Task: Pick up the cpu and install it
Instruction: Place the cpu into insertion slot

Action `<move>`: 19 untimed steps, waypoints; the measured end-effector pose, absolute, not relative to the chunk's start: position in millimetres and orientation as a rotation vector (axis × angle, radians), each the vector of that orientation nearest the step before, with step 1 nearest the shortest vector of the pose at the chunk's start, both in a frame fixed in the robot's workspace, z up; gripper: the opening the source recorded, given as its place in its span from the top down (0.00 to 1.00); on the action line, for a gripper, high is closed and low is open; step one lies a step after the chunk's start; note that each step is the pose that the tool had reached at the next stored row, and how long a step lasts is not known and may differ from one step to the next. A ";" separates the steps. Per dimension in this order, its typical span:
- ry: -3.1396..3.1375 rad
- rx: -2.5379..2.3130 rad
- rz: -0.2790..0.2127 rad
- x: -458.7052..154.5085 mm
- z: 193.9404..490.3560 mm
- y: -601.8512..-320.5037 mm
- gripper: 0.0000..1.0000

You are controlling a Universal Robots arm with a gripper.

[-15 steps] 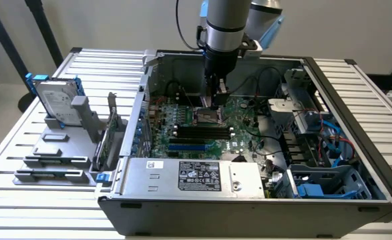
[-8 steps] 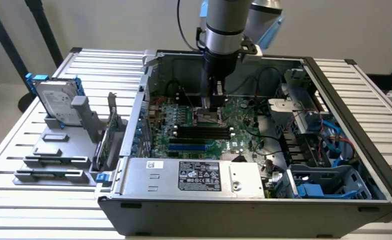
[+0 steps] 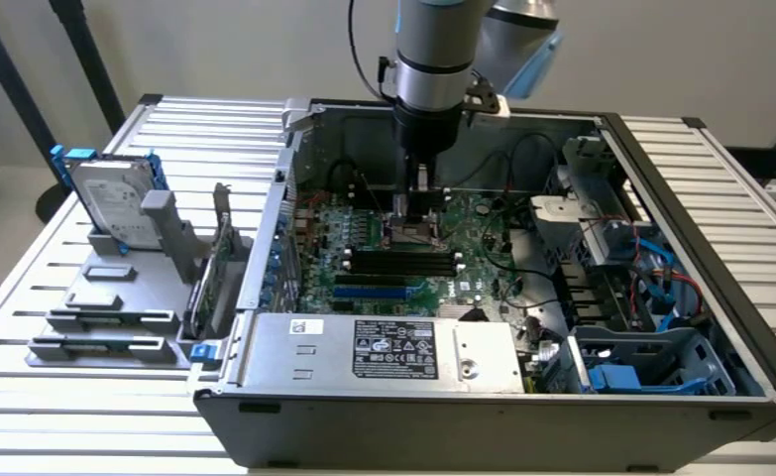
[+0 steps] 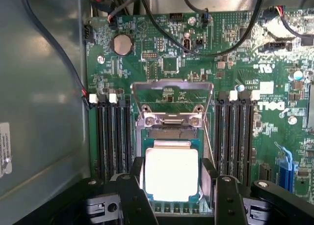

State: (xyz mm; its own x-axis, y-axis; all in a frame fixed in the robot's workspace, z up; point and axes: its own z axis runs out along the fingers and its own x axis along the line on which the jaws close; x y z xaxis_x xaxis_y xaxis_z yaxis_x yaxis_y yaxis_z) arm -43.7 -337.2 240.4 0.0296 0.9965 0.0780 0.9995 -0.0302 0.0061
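Our gripper (image 4: 172,184) pinches the cpu (image 4: 171,171) by two opposite edges at the socket (image 4: 169,131), whose load plate (image 4: 171,93) stands open beyond. We judge the chip light, stiff and fragile underneath: hold the edges only. In the exterior view the hard drive (image 3: 113,203) stands at nine o'clock

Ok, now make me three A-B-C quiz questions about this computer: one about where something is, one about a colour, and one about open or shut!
1. Where is the cpu? A on the grey holder outside the case; B at the socket on the motherboard; C on the floor.
2. What colour is the motherboard? A green; B red; C white.
3. The socket's metal cover is: A clamped over the cpu; B gone; C lifted open.
Answers: 1 B, the shiny chip lies at the socket, by the gripper. 2 A, the board is green. 3 C, the cover stands up, leaving the chip bare.
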 end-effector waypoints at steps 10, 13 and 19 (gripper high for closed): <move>-2.176 -2.238 -0.146 -48.7 229.3 -337.2 0.45; -2.177 -2.239 -0.145 -49.6 226.0 -337.2 0.45; -2.180 -2.242 -0.140 -49.7 218.5 -337.2 0.45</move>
State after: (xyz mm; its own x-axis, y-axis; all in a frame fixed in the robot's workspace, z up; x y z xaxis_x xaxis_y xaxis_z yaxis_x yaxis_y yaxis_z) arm -49.7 -337.2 218.5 0.0260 0.9971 0.0720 0.9981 -0.0300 0.0543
